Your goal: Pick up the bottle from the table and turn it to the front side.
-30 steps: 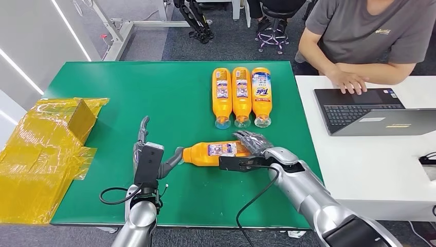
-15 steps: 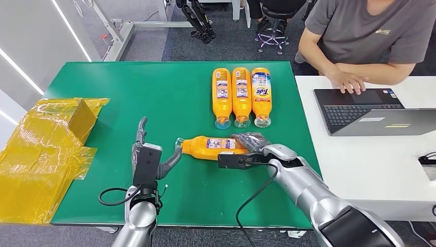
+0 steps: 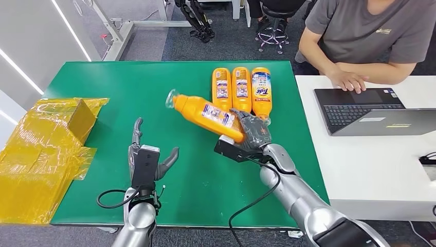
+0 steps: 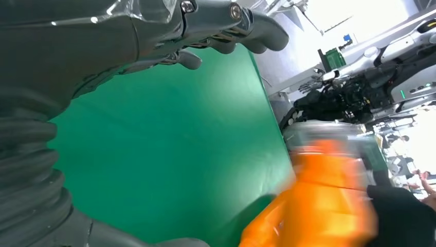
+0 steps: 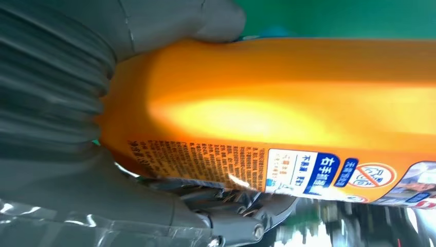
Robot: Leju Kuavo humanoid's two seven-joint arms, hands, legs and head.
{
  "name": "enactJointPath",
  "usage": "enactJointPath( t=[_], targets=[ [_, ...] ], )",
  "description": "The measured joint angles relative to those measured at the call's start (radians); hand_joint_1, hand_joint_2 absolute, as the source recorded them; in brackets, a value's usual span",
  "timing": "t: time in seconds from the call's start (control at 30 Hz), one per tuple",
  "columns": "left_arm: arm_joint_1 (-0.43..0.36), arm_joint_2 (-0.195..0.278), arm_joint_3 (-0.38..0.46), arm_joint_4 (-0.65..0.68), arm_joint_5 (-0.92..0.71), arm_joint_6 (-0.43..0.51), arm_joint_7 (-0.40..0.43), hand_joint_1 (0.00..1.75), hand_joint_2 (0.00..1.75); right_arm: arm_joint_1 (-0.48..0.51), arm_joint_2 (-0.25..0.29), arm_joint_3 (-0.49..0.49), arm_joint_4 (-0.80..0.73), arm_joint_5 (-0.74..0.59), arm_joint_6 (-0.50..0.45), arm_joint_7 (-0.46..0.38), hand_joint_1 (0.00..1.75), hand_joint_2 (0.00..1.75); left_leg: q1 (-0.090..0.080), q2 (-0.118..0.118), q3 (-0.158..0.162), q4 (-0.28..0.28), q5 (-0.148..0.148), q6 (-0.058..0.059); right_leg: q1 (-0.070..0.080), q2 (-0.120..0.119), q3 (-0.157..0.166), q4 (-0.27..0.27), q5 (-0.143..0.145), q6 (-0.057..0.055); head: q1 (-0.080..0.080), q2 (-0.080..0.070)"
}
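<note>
My right hand [image 3: 250, 135] grips an orange bottle [image 3: 205, 111] by its base and holds it lifted over the green table [image 3: 118, 98], tilted with its clear cap toward the far left. Its back label with small print faces up. The right wrist view shows the bottle [image 5: 288, 123] close up, wrapped by the hand's thumb and fingers [image 5: 231, 211]. My left hand [image 3: 146, 157] hovers open just left of where the bottle lay, fingers apart, holding nothing. In the left wrist view the bottle [image 4: 319, 206] is an orange blur beyond the open left hand [image 4: 205, 31].
Three more orange bottles [image 3: 241, 95] lie side by side at the table's far middle, right behind the lifted one. A yellow-wrapped box [image 3: 46, 149] sits at the left edge. A person [image 3: 360, 46] works at a laptop [image 3: 375, 110] on the white table to the right.
My right hand has lifted the bottle off the table and swung its cap end up and toward the far left. The left hand, which touched the cap, has pulled back slightly.
</note>
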State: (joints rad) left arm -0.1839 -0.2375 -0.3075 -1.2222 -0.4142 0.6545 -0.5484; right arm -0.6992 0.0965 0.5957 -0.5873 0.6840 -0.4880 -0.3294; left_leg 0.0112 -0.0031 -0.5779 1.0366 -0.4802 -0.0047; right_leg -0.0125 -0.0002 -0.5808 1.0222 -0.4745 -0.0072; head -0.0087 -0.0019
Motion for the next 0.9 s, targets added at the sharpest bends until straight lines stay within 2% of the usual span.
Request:
enactJointPath(
  t=[0.07,0.17,0.27,0.4,0.67,0.8,0.9],
  targets=[
    [0.000,0.000,0.003,0.000,0.002,0.009,-0.004,0.00,1.75,0.036,0.006,-0.037,-0.050,-0.045,-0.092,-0.036,1.75,1.75,0.000,-0.001,0.000,0.000,0.000,0.000,0.000,-0.001,0.000,0.000,0.000,0.000,0.000,0.000],
    [0.000,-0.003,0.005,0.000,0.021,0.015,-0.016,0.00,1.75,0.101,0.013,-0.087,-0.120,-0.147,-0.174,-0.127,1.75,1.75,0.000,-0.001,0.000,0.000,0.000,0.000,0.000,-0.001,0.000,0.000,0.000,0.000,0.000,0.000],
    [0.000,-0.008,0.006,0.001,0.050,0.019,-0.030,0.00,1.75,0.171,0.023,-0.138,-0.184,-0.203,-0.207,-0.219,1.75,1.75,0.000,0.000,-0.001,0.000,0.000,0.000,0.000,0.000,0.000,0.000,0.000,0.000,0.000,0.000],
    [-0.001,-0.016,0.006,0.001,0.120,-0.031,-0.045,0.00,1.75,0.231,0.037,-0.175,-0.233,-0.225,-0.209,-0.258,1.75,1.75,0.000,0.000,-0.001,0.000,0.000,0.000,0.000,0.000,-0.001,0.000,0.000,0.000,0.000,0.000],
    [-0.002,-0.025,0.003,-0.003,0.367,-0.347,-0.069,0.00,1.75,0.254,0.045,-0.175,-0.252,-0.255,-0.151,-0.260,1.75,1.75,0.000,0.000,-0.001,0.000,0.000,0.000,0.000,0.000,-0.001,0.000,0.000,0.000,0.000,0.000],
    [-0.006,-0.025,-0.012,-0.006,0.465,-0.514,-0.057,0.00,1.75,0.254,0.046,-0.158,-0.251,-0.231,-0.110,-0.258,1.75,1.75,0.000,0.000,-0.001,0.000,0.000,0.000,0.000,0.000,-0.001,0.000,0.000,0.000,0.000,0.000],
    [-0.017,-0.029,-0.021,-0.006,0.506,-0.593,-0.049,0.00,1.75,0.251,0.047,-0.135,-0.248,-0.192,-0.076,-0.238,1.75,1.75,0.000,0.000,-0.001,0.000,0.000,0.000,0.000,0.000,-0.001,0.000,0.000,0.000,0.000,0.000]
  ],
)
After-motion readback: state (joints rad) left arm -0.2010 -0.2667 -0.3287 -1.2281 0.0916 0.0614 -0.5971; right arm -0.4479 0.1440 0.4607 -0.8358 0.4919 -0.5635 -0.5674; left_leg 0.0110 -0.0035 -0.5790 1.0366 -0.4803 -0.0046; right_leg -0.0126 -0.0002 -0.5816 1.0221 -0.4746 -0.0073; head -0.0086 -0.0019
